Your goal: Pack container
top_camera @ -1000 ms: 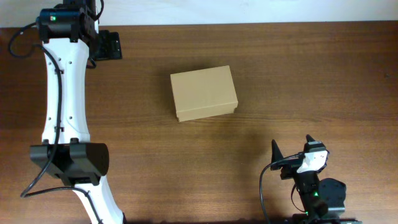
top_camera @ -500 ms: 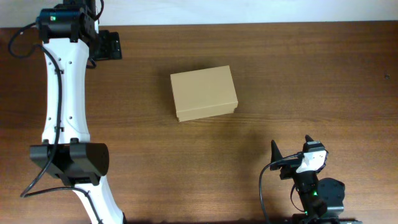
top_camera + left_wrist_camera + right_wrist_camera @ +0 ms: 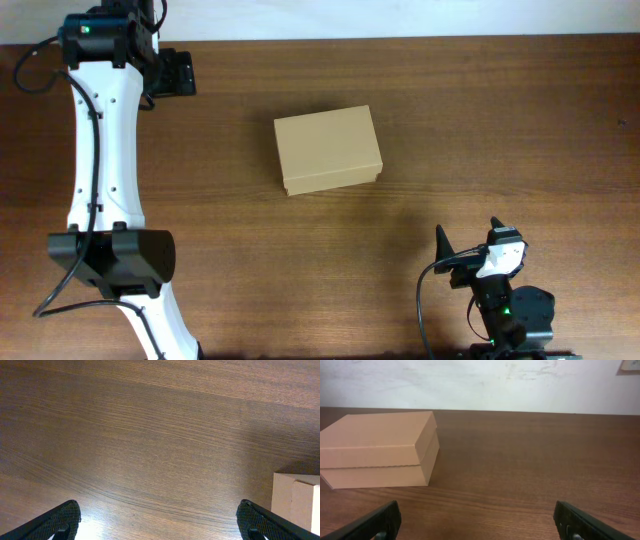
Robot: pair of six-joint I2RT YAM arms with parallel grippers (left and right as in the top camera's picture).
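Note:
The container [image 3: 328, 149] is a plain tan cardboard box with its lid shut, lying on the wooden table near the middle. It shows at the left of the right wrist view [image 3: 377, 450] and its corner shows at the right edge of the left wrist view [image 3: 297, 497]. My left gripper [image 3: 180, 72] is at the far left of the table, away from the box, open and empty [image 3: 160, 522]. My right gripper [image 3: 470, 258] is near the front edge, right of the box, open and empty [image 3: 477, 522].
The dark wooden table [image 3: 480, 120] runs to a white wall at the back [image 3: 520, 385]. My left arm's white links [image 3: 100, 150] stretch along the left side of the table.

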